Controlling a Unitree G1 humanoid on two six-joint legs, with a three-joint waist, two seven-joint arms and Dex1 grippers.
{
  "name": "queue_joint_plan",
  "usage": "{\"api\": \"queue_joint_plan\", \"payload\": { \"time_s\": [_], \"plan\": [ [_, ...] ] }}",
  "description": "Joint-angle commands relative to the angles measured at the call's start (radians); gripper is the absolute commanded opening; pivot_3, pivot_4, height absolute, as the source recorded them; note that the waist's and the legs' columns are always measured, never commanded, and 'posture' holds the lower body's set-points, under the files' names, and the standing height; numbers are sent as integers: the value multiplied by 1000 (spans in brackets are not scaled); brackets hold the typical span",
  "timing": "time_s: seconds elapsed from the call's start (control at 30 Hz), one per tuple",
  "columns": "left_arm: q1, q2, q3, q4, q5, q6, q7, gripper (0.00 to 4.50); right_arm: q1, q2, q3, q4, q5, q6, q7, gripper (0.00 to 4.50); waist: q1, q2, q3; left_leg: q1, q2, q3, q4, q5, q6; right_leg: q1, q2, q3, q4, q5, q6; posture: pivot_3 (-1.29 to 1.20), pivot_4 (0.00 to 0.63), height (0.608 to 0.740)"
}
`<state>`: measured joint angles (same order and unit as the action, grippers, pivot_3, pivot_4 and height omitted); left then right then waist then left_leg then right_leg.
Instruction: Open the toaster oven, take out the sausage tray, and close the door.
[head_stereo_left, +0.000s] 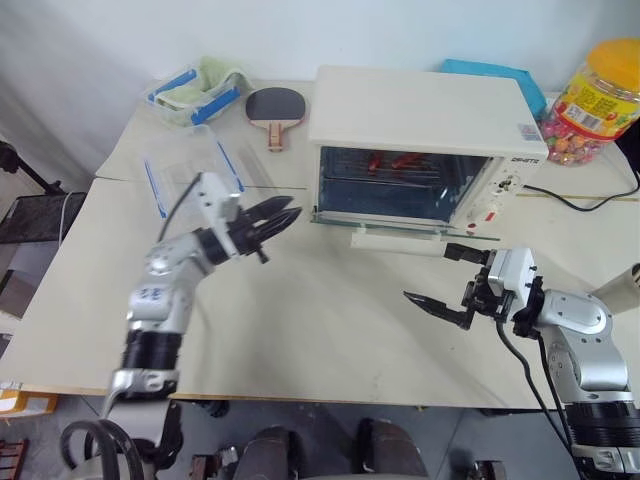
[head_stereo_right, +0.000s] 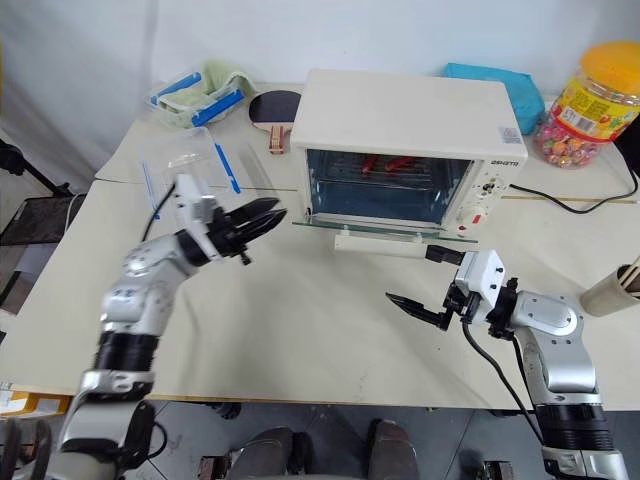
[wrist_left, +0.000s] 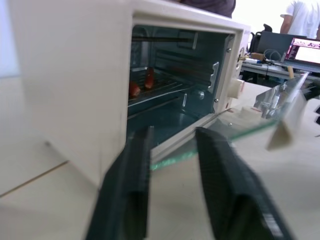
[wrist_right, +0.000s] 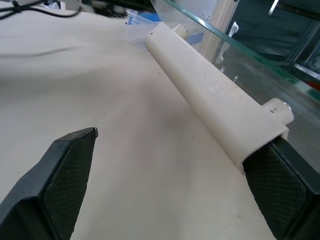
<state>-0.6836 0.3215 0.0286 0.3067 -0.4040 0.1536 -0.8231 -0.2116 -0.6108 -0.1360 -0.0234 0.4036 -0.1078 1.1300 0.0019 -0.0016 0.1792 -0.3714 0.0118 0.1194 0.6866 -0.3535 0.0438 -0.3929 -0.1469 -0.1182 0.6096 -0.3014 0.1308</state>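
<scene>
door (head_stereo_left: 385, 222) folded partway down, step one not done | sausage tray (wrist_left: 150, 89) on rack inside toaster oven (head_stereo_left: 420, 110), not yet out | left gripper (head_stereo_left: 278, 218) fingers narrowly apart, empty, near opening | right gripper (head_stereo_left: 450, 275) fingers wide, beside handle (wrist_right: 212, 107) | door-closing remains

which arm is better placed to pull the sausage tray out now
Probably the left. The door is only partway down, and the left gripper points at the toaster oven's open mouth. The right gripper, jaws wide, sits lower by the door handle.
</scene>
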Motion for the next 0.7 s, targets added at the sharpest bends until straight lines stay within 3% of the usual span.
{"api": "queue_joint_plan", "payload": {
  "time_s": [0.03,0.3,0.57,0.7],
  "plan": [
    [-99,-57,-6,130,65,-98,55,9,13,-5,-13,-18,0,-51,0,4500,1,-1,0,0,0,0,0,0,0,0,0,0,0,0,0,0,150,740],
    [-153,-124,-77,236,149,-194,-13,9,84,-4,-24,-35,-19,-91,-49,4500,1,-1,1,0,0,0,0,0,0,0,0,-2,0,0,0,0,150,740],
    [-52,-101,-107,175,154,-161,-78,9,493,31,-216,-217,-2,-95,-207,4500,26,-1,1,-1,1,0,2,0,1,1,-1,-2,-1,0,1,0,150,740],
    [7,-81,-130,140,178,-163,-105,9,619,33,-301,-259,-5,-94,-247,4500,23,-1,1,-1,1,-1,4,0,1,2,-1,-1,-1,1,2,0,150,740]
  ]
}}
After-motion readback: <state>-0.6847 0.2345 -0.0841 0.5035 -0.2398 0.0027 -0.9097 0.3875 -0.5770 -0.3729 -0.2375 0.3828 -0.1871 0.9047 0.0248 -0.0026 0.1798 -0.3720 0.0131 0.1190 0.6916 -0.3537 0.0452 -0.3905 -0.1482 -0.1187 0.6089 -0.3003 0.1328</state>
